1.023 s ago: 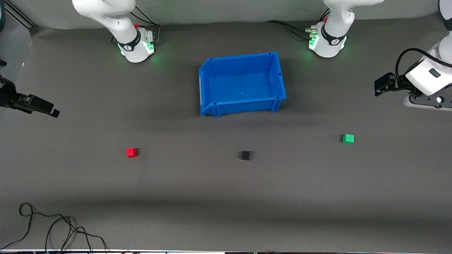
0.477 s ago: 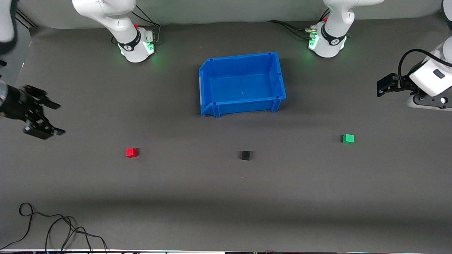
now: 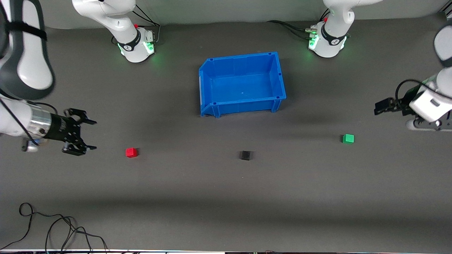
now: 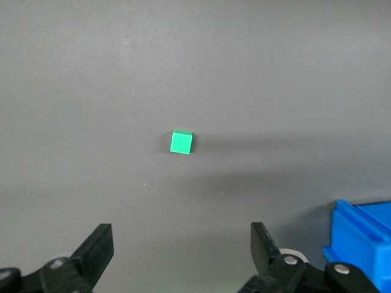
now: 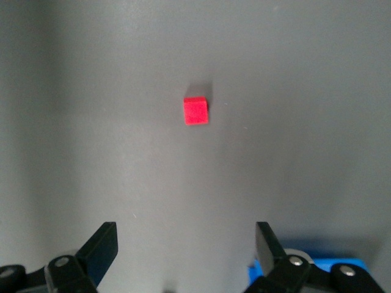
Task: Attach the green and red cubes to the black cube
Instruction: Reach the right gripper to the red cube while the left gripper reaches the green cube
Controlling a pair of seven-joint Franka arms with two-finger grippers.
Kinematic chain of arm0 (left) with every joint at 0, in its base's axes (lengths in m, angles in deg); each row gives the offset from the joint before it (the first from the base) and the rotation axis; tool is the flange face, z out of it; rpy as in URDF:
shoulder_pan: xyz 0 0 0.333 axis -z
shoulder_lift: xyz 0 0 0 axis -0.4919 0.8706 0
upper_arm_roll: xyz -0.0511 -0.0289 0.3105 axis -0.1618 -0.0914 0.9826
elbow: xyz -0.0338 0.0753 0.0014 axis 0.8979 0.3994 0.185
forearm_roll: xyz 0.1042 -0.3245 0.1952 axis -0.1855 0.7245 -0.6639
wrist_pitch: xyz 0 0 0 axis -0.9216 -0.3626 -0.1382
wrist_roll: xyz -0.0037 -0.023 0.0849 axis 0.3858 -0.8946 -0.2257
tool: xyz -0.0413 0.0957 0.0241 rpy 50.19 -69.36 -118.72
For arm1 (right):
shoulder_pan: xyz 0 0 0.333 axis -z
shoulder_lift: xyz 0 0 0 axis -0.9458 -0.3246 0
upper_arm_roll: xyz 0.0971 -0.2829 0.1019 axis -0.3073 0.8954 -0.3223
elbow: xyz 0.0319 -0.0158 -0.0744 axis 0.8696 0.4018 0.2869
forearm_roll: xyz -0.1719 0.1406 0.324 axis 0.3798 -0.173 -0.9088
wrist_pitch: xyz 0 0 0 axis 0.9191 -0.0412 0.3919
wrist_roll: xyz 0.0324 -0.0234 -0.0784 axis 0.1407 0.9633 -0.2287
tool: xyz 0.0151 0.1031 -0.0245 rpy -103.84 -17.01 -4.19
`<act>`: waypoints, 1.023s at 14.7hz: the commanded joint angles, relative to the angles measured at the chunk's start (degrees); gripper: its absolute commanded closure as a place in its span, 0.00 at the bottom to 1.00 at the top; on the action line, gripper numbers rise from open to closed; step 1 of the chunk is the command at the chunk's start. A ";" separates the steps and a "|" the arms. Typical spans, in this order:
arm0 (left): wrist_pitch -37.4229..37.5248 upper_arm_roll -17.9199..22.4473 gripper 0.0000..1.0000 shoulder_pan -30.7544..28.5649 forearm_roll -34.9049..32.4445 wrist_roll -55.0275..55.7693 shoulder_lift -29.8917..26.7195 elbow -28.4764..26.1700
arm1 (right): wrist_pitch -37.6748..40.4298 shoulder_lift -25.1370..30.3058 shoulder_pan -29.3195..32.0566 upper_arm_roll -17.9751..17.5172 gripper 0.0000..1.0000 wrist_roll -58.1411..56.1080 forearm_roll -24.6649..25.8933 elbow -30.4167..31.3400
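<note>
The red cube, the black cube and the green cube lie apart in a row on the grey mat, the black one in the middle. My right gripper is open and empty, above the mat beside the red cube, toward the right arm's end. Its wrist view shows the red cube ahead of the open gripper. My left gripper is open and empty, above the mat near the green cube. Its wrist view shows the green cube ahead of the open gripper.
A blue bin stands empty in the middle, farther from the front camera than the cubes; its corner shows in the left wrist view. Loose black cables lie near the front edge at the right arm's end.
My right gripper has swung in from the table's end toward the red cube and turned. My left gripper has shifted a little toward the green cube. The cubes have not moved.
</note>
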 commanded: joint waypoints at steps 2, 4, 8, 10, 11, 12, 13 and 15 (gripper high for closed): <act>-11.13 -0.40 0.00 0.34 0.65 1.06 1.72 -8.05 | -14.80 -5.06 -0.37 0.06 0.00 -7.28 -6.49 8.45; -15.70 -0.40 0.00 0.69 0.30 0.89 4.44 -10.34 | -17.71 -9.73 -0.20 0.06 0.00 -12.38 -11.42 8.45; -22.48 -0.67 0.06 1.48 -4.70 -2.97 14.27 -9.91 | -23.08 -16.15 -0.11 0.14 0.00 -18.10 -16.27 8.45; -24.86 -0.67 0.13 1.66 -4.98 -2.98 18.67 -10.17 | -23.61 -17.48 -0.02 0.06 0.00 -18.73 -16.27 8.45; -26.00 -0.67 0.15 1.57 -4.98 -2.98 20.35 -10.18 | -23.61 -18.00 -0.02 0.14 0.00 -18.73 -16.27 8.45; -27.40 -0.67 0.17 1.83 -5.06 -2.98 22.28 -10.18 | -23.70 -18.44 -0.02 0.14 0.00 -18.73 -16.27 8.45; -28.98 -0.67 0.18 1.83 -5.06 -3.07 23.86 -10.00 | -23.79 -19.06 -0.02 0.14 0.00 -18.73 -16.27 8.45; -30.14 -0.67 0.18 1.66 -6.63 -3.07 24.93 -9.91 | -23.97 -19.50 -0.02 0.14 0.02 -18.73 -16.27 8.45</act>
